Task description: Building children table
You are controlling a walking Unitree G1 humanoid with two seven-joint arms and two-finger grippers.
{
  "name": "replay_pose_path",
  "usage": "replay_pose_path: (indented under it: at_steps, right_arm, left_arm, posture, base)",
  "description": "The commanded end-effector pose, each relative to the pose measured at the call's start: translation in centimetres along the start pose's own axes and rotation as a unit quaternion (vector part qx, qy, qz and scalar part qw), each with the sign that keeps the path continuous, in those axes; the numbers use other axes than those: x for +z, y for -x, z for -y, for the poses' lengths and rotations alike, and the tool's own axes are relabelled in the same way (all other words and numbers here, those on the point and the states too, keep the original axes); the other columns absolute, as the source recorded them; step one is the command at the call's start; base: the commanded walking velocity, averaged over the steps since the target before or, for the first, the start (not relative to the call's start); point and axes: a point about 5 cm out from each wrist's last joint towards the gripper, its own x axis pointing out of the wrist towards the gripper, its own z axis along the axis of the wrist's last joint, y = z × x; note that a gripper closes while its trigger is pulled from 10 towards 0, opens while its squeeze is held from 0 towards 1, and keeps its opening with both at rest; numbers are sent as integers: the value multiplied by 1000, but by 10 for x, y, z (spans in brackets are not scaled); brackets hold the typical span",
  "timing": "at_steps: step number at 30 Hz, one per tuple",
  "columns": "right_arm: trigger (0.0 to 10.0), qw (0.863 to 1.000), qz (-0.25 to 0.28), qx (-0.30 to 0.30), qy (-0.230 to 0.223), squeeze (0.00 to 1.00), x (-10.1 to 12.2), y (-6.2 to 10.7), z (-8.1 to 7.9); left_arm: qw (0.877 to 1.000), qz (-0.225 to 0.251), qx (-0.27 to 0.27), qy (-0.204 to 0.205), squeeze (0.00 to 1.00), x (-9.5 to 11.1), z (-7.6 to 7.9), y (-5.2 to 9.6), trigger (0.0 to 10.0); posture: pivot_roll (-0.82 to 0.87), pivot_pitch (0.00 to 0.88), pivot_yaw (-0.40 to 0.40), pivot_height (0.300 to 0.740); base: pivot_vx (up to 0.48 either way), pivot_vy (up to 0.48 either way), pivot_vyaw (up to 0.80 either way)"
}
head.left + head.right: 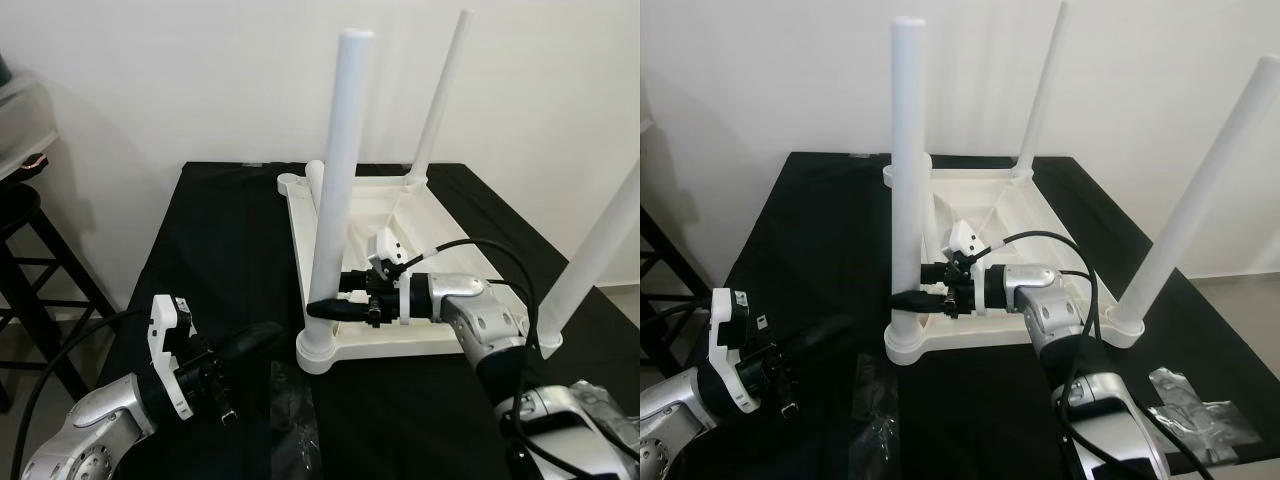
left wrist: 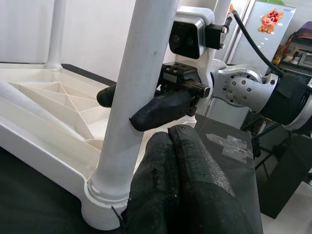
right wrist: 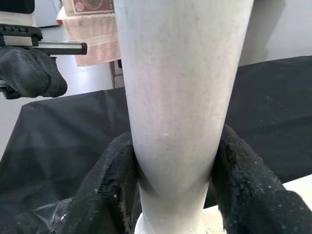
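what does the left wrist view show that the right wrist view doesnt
The left wrist view takes in the ribbed underside of the white tabletop, the socket where the near leg seats, the right pincer from the side, and the left pincer's fingers pressed together. The right wrist view looks along the right pincer's fingers, one on each side of the leg, with the black table cover behind. Both show the same white leg.

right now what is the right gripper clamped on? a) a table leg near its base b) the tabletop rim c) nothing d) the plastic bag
a: the right gripper has its jaws closed around the near-left table leg just above its socket.
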Motion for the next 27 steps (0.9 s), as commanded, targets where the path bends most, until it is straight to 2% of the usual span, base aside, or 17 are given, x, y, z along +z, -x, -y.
replay_pose_path:
  at_steps: [1, 5, 7, 11, 12, 13, 14, 15, 16, 17, 18, 23, 26, 27]
  right_arm:
    - [0, 1000, 5, 15, 9, 0, 4, 1, 0]
    - [0, 999, -15, 25, 21, 0, 1, 3, 1]
    - [0, 998, -46, -8, 37, 0, -7, 0, -1]
    - [0, 997, -59, -32, 43, 0, -13, -4, -4]
    - [0, 995, -59, -75, 33, 0, -23, -13, -13]
    - [0, 984, -15, -177, -10, 0, -34, -35, -29]
    - [0, 984, -15, -177, -10, 0, -34, -35, -29]
    - [0, 959, 32, -270, -78, 0, -41, -48, -47]
    - [0, 959, 32, -270, -78, 0, -41, -48, -47]
    - [0, 951, 14, -298, -77, 0, -48, -58, -70]
    - [0, 943, 13, -327, -66, 0, -45, -58, -76]
    - [0, 938, -12, -336, -81, 0, -53, -48, -71]
    - [0, 941, -25, -330, -70, 0, -53, -49, -74]
    - [9529, 939, -30, -335, -73, 0, -52, -48, -75]
  left_arm:
    - [1000, -6, -1, 1, 0, -2, 1, 0, 10000]
    - [1000, -6, -2, 2, 0, -3, 1, 0, 10000]
    - [1000, -5, -2, 2, 0, -2, 2, 0, 10000]
    - [1000, -4, -2, 2, 0, -2, 2, 0, 10000]
    - [1000, -4, -2, 2, 0, -2, 3, 0, 10000]
    - [1000, -3, -2, 1, 0, -1, 4, 1, 10000]
    - [1000, -3, -2, 1, 0, -1, 4, 1, 10000]
    - [1000, -2, -1, 0, 0, 1, 4, 3, 10000]
    - [1000, -2, -1, 0, 0, 1, 4, 3, 10000]
    - [1000, -3, -3, 1, 0, 1, 3, 4, 10000]
    - [1000, -5, -6, 3, 0, 2, 3, 5, 10000]
    - [1000, -8, -15, 9, 0, 3, 2, 3, 10000]
    - [1000, -5, -8, 6, 0, 3, 3, 5, 10000]
    - [1000, -4, -4, 4, 0, 3, 3, 5, 10000]
  posture:
    - [143, 0, -77, 740]
    - [134, 0, -76, 740]
    - [131, 0, -86, 740]
    - [131, 0, -88, 740]
    - [131, 0, -92, 740]
    - [115, 0, -91, 740]
    - [115, 0, -91, 740]
    - [109, 0, -79, 740]
    - [109, 0, -79, 740]
    - [81, 0, -56, 740]
    - [71, 0, -48, 740]
    - [81, 0, -59, 740]
    - [81, 0, -60, 740]
    - [82, 0, -59, 740]
  base:
    - [0, 0, 0]
    - [0, 0, 0]
    - [0, 0, 0]
    - [0, 0, 0]
    - [0, 0, 0]
    - [0, 0, 0]
    - [0, 0, 0]
    - [0, 0, 0]
    - [0, 0, 0]
    - [0, 0, 0]
    - [0, 0, 0]
    - [0, 0, 0]
    - [0, 0, 0]
    - [0, 0, 0]
